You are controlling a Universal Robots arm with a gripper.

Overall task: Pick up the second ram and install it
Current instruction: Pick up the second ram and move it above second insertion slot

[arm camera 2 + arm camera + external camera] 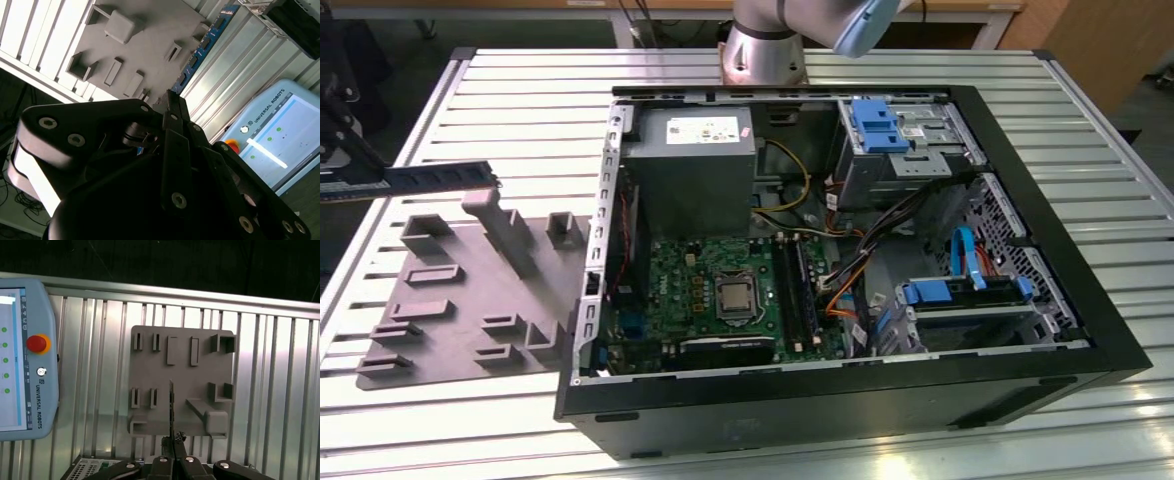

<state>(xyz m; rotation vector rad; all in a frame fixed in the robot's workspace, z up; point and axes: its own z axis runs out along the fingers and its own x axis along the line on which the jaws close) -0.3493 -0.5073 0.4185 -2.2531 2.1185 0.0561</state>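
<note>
Grey tray [447,300] lay beside open computer case [854,410] in exterior view; second ram [447,178] hung above tray. Second wrist view: gripper [170,102] pinched ram. First wrist view: ram edge-on over tray. Pick-up looked done; fitting would need stick straight over slot [798,290].

Robotics lab: slatted aluminium table [520,100], robot arm base [767,50], teach pendant [42,390], opened PC tower [854,395], grey holder tray [467,300].
</note>
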